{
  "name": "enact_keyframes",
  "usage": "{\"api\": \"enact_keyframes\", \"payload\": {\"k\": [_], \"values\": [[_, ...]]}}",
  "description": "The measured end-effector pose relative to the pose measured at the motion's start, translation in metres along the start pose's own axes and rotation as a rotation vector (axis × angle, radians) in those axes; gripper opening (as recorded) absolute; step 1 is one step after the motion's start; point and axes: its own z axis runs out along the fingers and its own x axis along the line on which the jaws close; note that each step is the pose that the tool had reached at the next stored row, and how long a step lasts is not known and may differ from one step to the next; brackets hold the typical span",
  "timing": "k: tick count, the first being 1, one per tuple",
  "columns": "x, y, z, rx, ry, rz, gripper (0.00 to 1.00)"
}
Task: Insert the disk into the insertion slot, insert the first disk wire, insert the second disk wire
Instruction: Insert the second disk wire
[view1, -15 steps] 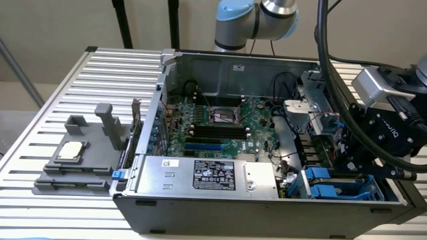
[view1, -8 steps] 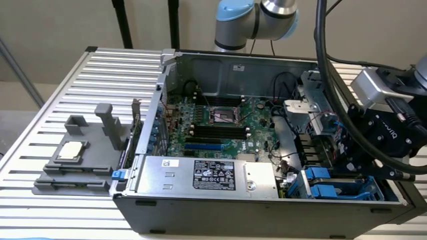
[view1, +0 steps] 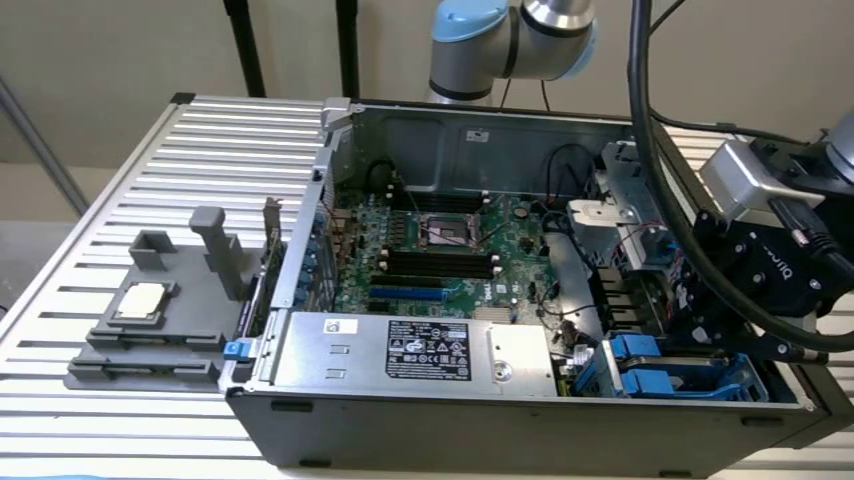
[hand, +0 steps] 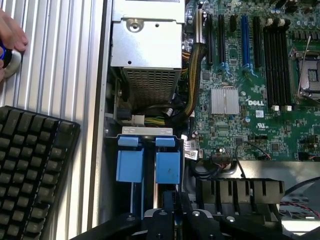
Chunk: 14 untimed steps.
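Note:
The insertion slot (view1: 674, 372) is a grey metal cage with bright blue plastic pieces at the near corner of the open computer case, on the exterior view's right. In the wrist view, two blue tabs of the insertion slot (hand: 150, 157) hang from a grey metal lip. The disk's silver body and label are hidden from me. My black gripper (view1: 731, 342) hangs just above the cage. In the wrist view the gripper (hand: 173, 201) has its dark fingers (hand: 186, 206) close together right by the blue tabs. I see nothing between them.
A silver box with a black label (view1: 420, 352) sits beside the cage. The green motherboard (hand: 250, 95) and bundled cables (hand: 192, 85) lie further in. Outside the case are a black keyboard (hand: 30, 165), a person's hand (hand: 10, 37) and a grey fixture (view1: 160, 320) on the slatted table.

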Motion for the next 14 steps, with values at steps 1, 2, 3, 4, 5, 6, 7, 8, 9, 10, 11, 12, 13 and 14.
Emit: {"api": "enact_keyframes", "payload": {"k": [1, 2, 3, 4, 5, 6, 7, 8, 9, 10, 11, 12, 13, 14], "values": [[0.0, 0.0, -0.0004, 0.0, -0.0003, 0.0, 0.16], [0.0, 0.0002, -0.0013, 0.0, -0.0009, 0.0, 0.16], [0.0, 0.0005, -0.0037, 0.0, -0.0006, 0.0, 0.18], [0.0, 0.001, -0.0069, 0.0, -0.0001, 0.0, 0.18], [0.0, 0.0015, -0.0103, 0.0, -0.0003, 0.0, 0.18], [-0.001, 0.002, -0.0137, 0.0, -0.0001, 0.0, 0.24], [-0.001, 0.0024, -0.0161, 0.0, -0.0002, 0.0, 0.24], [-0.001, 0.003, -0.0177, 0.0, -0.0002, 0.0, 0.24], [-0.001, 0.0037, -0.0183, 0.0, -0.0001, 0.0, 0.24], [-0.001, 0.0041, -0.0183, -0.0001, -0.0002, 0.0, 0.24], [-0.001, 0.0041, -0.0183, -0.0001, -0.0003, 0.0, 0.24], [-0.001, 0.0041, -0.0183, 0.0, -0.0003, 0.0, 0.24], [-0.001, 0.0041, -0.0183, 0.0, -0.0002, 0.0, 0.24], [-0.001, 0.0041, -0.0182, 0.0, -0.0001, 0.0, 0.24]]}}
